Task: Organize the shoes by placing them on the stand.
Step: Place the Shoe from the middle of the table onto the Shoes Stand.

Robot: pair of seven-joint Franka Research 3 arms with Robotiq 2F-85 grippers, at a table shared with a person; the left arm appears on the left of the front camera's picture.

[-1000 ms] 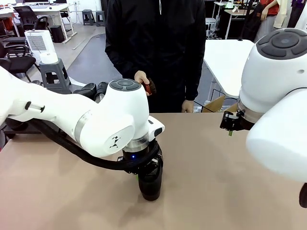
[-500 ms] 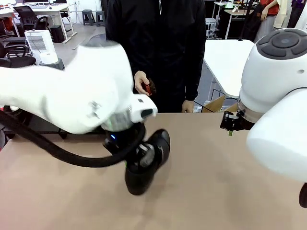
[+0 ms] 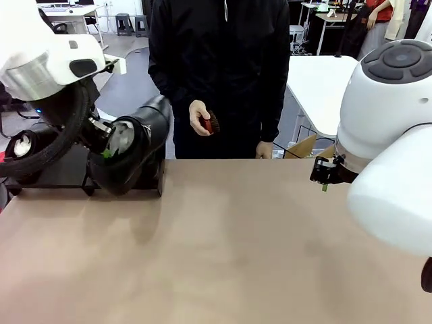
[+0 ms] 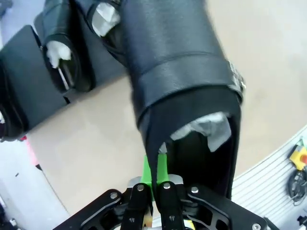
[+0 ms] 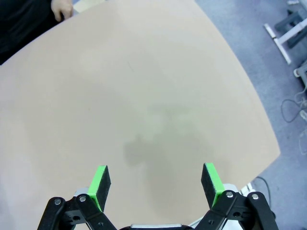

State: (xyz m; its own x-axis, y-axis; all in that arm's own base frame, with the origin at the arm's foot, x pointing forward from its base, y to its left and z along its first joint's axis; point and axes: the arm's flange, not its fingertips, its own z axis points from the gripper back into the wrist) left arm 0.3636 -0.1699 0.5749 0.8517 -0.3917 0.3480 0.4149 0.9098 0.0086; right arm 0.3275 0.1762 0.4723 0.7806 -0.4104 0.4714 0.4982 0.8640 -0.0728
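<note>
Lifted off table (image 3: 270, 256) — shoe (image 3: 128, 152) clamped by left gripper (image 4: 154, 178).

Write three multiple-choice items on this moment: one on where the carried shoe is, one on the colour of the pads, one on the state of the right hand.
1. Where is the shoe that the left hand grips?
A. Lifted, near the stand
B. Flat on the table's middle
C. In the person's hand

2. What colour are the pads on the right hand?
A. Red
B. Green
C. White

3. How is the right hand?
A. Shut on a brush
B. Shut on nothing
C. Open, holding nothing

Answers: 1 A, the front view shows the shoe raised beside the stand. 2 B, the right wrist view shows green pads. 3 C, its pads stand wide apart above bare table.
</note>
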